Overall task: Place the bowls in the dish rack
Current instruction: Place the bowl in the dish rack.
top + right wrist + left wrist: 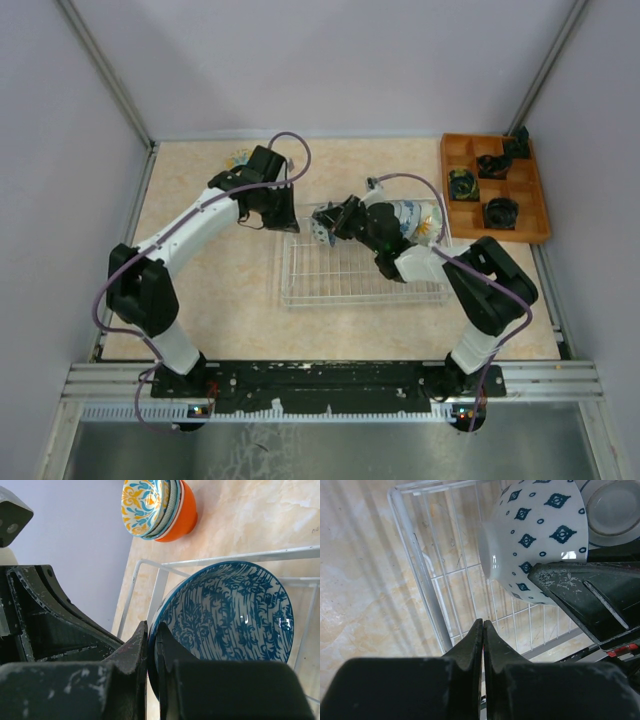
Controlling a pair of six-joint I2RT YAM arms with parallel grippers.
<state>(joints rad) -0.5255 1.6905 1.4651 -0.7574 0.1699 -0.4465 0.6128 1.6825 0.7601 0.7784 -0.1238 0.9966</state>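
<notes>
The right gripper (151, 632) pinches the rim of a blue-patterned bowl (225, 612) and holds it on edge over the far-left corner of the dish rack (360, 275). The left gripper (483, 627) hangs just beside that corner, its fingers pressed together on nothing. A stack of bowls (157, 507), the outermost orange, sits on the table (200, 300) beyond the rack, far left.

A: Left arm (190, 228) pose?
B: We see it reaching forward-right, left gripper (483, 625) fingers pressed together.
A: Right?
B: Right arm (480, 280) elbow bent, reaching left. Right gripper (151, 630) pinching blue bowl (230, 612) rim.
</notes>
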